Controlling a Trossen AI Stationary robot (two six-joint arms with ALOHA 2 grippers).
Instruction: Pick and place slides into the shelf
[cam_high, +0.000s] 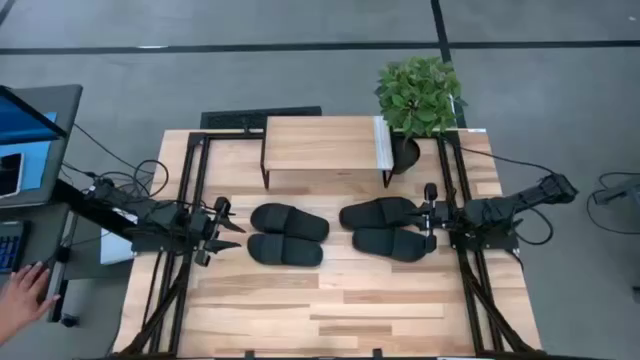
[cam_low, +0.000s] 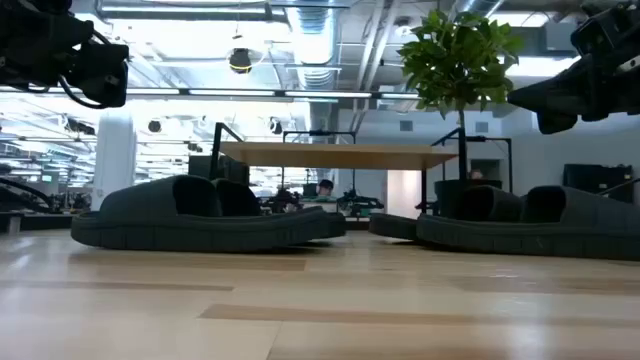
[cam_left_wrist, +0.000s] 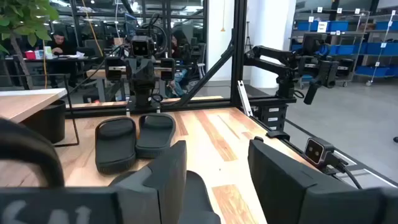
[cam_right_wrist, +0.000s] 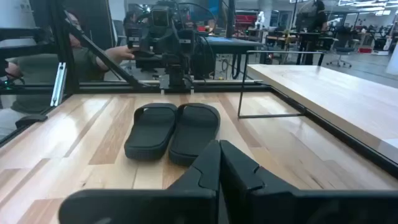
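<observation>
Four black slides lie on the table (cam_high: 400, 310), in two pairs: one slide (cam_high: 290, 221) and a second (cam_high: 285, 250) on the left, a third (cam_high: 381, 212) and a fourth (cam_high: 394, 243) on the right. There is one shelf (cam_high: 322, 143), standing on thin black legs. One potted plant (cam_high: 418, 97) stands beside it. Two robot arms reach in, each with one pincer: the left pincer (cam_high: 228, 227) and the right pincer (cam_high: 430, 215). One person's hand (cam_high: 22, 292) shows at the edge. One screen (cam_high: 25, 140) sits nearby.
</observation>
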